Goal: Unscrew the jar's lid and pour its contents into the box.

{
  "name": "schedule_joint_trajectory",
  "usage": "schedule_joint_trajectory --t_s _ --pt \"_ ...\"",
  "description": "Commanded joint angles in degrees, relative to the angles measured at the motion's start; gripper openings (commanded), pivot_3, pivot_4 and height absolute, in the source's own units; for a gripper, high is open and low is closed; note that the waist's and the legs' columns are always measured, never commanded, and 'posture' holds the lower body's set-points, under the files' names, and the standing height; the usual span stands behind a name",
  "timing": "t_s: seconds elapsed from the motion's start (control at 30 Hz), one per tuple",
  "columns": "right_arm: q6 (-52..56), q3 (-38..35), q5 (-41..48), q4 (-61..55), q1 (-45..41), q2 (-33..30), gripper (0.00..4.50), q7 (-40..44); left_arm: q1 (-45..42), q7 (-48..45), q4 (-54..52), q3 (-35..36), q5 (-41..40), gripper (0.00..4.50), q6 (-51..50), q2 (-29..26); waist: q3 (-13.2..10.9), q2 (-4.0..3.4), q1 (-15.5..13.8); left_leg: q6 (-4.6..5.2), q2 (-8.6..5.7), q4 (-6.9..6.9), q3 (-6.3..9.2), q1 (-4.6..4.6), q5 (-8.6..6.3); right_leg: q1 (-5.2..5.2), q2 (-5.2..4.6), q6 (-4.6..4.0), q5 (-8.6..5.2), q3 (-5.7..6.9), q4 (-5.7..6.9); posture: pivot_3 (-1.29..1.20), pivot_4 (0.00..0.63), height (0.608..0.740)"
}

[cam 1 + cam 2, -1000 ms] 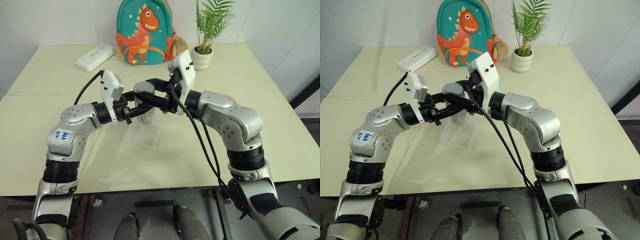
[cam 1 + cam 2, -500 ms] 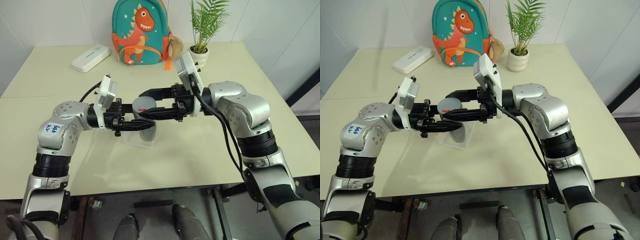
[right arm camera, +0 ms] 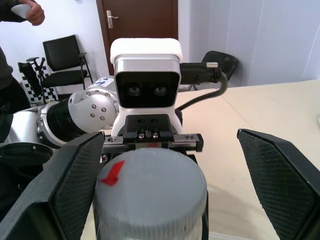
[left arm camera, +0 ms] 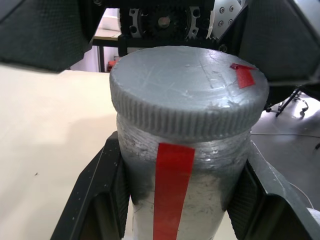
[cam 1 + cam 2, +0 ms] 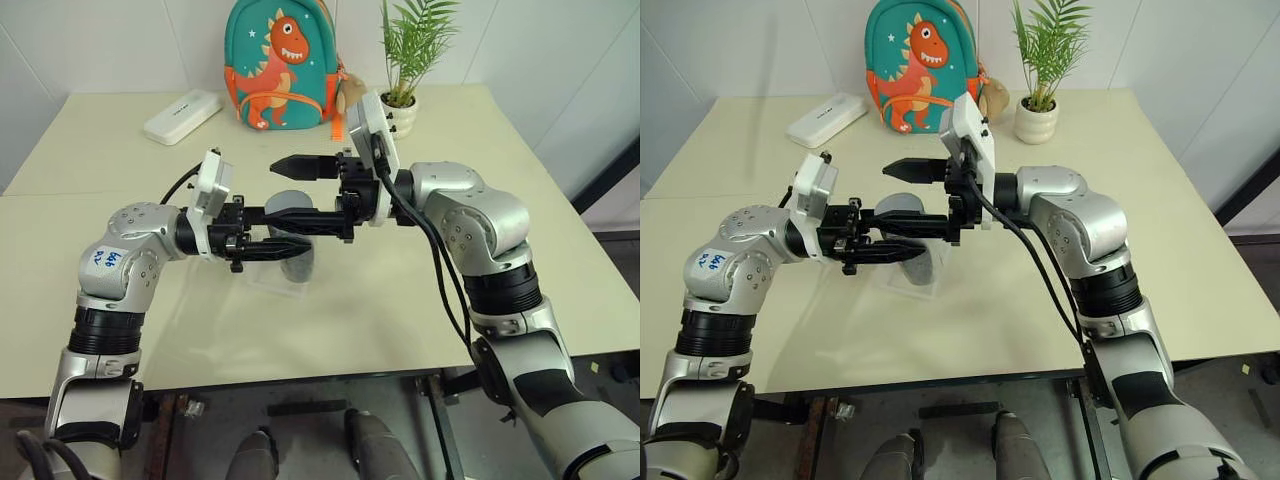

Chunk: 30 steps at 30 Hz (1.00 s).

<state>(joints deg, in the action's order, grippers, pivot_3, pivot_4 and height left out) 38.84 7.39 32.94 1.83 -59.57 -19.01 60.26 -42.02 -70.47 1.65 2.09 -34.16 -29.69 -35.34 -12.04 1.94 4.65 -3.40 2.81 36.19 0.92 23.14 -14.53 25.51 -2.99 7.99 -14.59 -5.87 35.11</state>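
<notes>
While my left hand (image 5: 285, 243) pinches the jar (image 4: 175, 190) tight and holds it up over the clear box (image 5: 262, 285) on the tabletop (image 5: 90, 250), my right hand (image 5: 285, 190) is spread wide around the grey lid (image 3: 150, 187). I should squeeze the lid evenly, then twist slowly, keeping the jar straight up.
</notes>
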Motion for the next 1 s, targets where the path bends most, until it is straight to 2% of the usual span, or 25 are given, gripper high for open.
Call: schedule_joint_trajectory --t_s 0.03,0.27,0.53,0.83,1.0 --pt "1.74 -0.71 1.53 -4.98 0.73 -0.37 4.45 -0.98 -0.12 1.14 -0.16 2.03 0.22 2.18 1.86 -0.46 0.00 0.00 0.02 0.00 0.00 -0.01 0.00 0.00 0.00 0.00 0.00 0.00 0.00 0.00 0.00 0.00 0.150 0.740" --pt "2.79 0.76 -1.06 -5.17 1.24 2.10 4.45 -6.78 0.13 2.13 -0.95 1.51 -0.12 2.18 1.83 -0.02 0.00 0.00 0.13 0.01 0.00 0.02 0.01 -0.03 0.00 0.00 0.00 0.00 0.00 0.00 0.08 0.00 0.150 0.740" --pt "-0.16 0.07 -3.56 -1.31 -0.24 2.44 4.45 -7.93 1.16 1.48 -2.78 1.73 -1.62 2.18 0.72 -0.24 0.00 0.00 0.13 0.01 0.00 0.02 0.01 -0.02 0.01 0.01 0.01 0.00 0.00 0.00 0.08 0.00 0.150 0.740" --pt "-4.62 -3.47 -4.75 6.95 -0.04 -6.19 4.45 -2.21 2.73 2.31 -4.42 2.56 -1.74 2.18 0.14 -0.98 0.00 0.00 0.03 0.01 0.00 0.04 0.01 0.00 0.01 0.00 0.00 0.00 0.00 0.00 0.07 0.00 0.150 0.740" --pt "-2.95 -5.87 -1.62 5.91 2.59 -12.44 4.45 2.79 4.06 3.13 -5.66 3.45 -2.20 2.18 -0.15 -1.70 0.00 0.00 -0.71 0.01 0.00 0.02 -0.01 0.05 0.00 0.00 -0.01 0.00 0.00 0.00 -0.08 0.00 0.150 0.740"
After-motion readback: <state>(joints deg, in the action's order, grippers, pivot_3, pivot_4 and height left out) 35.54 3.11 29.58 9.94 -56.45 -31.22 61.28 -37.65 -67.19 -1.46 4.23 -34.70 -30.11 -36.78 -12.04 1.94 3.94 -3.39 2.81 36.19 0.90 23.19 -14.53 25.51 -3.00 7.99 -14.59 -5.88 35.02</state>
